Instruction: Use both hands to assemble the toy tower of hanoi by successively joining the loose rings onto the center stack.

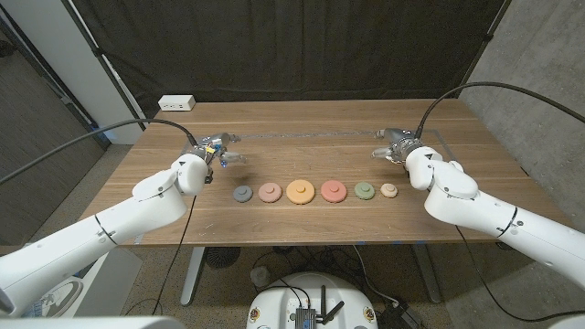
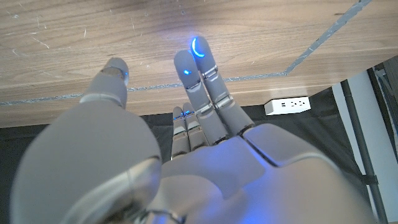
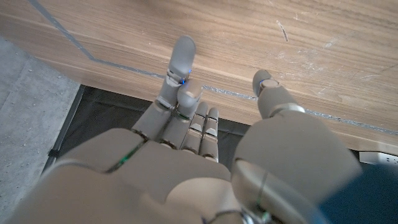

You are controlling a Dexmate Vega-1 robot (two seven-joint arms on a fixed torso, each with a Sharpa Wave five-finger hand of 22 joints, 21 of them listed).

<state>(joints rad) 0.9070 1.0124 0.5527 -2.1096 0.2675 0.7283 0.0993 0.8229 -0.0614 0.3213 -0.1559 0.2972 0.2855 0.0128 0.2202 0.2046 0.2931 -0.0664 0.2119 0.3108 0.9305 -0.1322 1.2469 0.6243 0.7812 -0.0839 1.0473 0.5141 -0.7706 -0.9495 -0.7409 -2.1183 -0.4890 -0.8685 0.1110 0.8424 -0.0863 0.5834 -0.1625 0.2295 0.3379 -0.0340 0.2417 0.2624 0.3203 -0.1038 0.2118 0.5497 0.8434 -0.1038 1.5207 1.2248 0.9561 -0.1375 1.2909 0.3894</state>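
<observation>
Even, soft overhead light; the counter (image 1: pixel 311 219) shows faint shadows and no glare. The head view bends at its edges. Wrist views blur close up, with blue glow on the left robot hand (image 2: pixel 205 155).

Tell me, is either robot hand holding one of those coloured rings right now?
No. In the head view the left robot hand and right robot hand both hover empty behind the row of rings lying on the table.

Six rings flat in row on worktop, apart: grey ring (image 1: pixel 242 194), salmon ring (image 1: pixel 270 192), orange ring (image 1: pixel 301 191) largest, red ring (image 1: pixel 333 191), green ring (image 1: pixel 365 191), cream ring (image 1: pixel 389 190) seemingly smallest.
</observation>
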